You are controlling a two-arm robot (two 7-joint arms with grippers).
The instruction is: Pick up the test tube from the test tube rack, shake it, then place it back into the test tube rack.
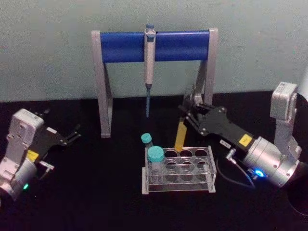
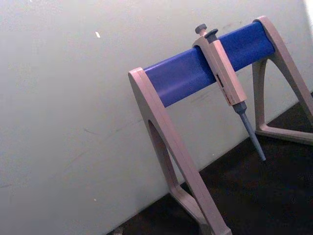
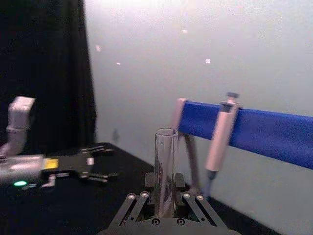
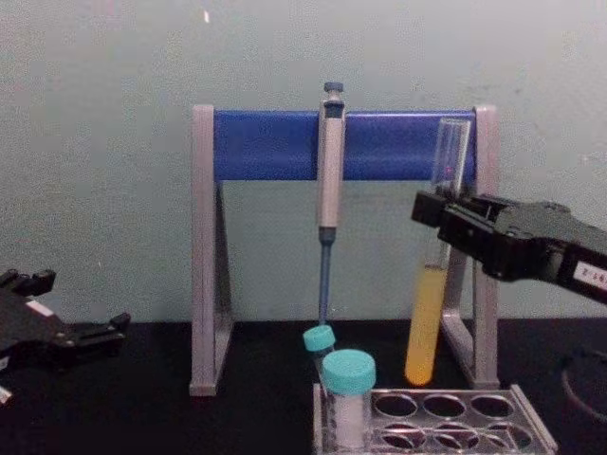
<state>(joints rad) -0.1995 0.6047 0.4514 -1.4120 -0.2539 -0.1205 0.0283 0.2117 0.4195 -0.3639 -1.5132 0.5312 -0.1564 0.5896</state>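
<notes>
My right gripper (image 4: 438,213) pinches the test tube (image 4: 426,322) upright, its yellow-filled bottom just above the back edge of the test tube rack (image 1: 180,186). My left gripper (image 1: 73,134) rests far left, fingers spread.

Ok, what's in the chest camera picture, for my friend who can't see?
The right end effector holds a tall, clear glass test tube with yellow liquid upright above a low clear plastic rack holding two teal-capped tubes. Behind, a grey pipette hangs on a grey-and-blue stand; the left end effector sits open at the left.
</notes>
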